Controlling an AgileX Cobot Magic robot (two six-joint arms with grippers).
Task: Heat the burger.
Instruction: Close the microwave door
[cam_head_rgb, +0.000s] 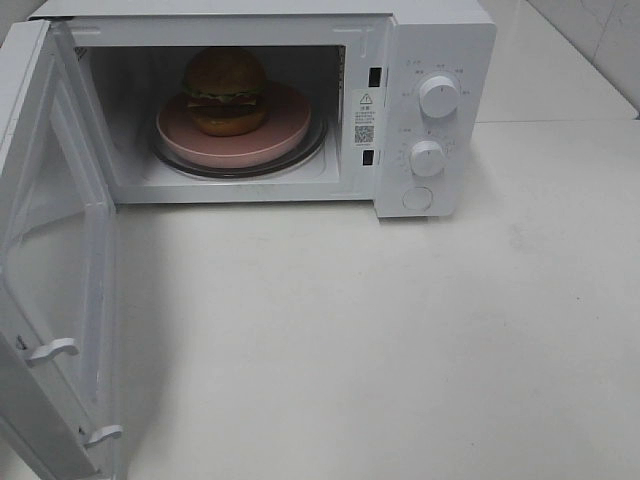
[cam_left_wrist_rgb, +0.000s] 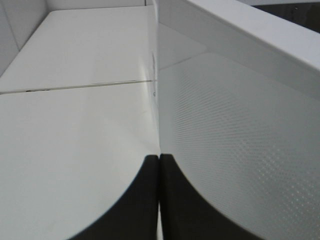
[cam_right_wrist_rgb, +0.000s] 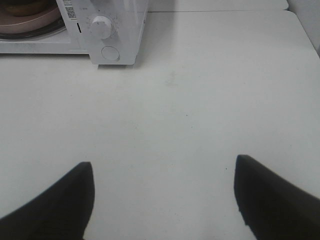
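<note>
The left gripper is closed and holds nothing, its tips right at the edge of the open door. The right gripper spreads wide and empty over clear table, with the microwave ahead. The burger sits on a pink plate inside.

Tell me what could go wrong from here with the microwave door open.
1. The shut left claw sits right by the door edge; pushing from there, it may slip off.
2. A hard slam might topple the tall burger on its pink plate.
</note>
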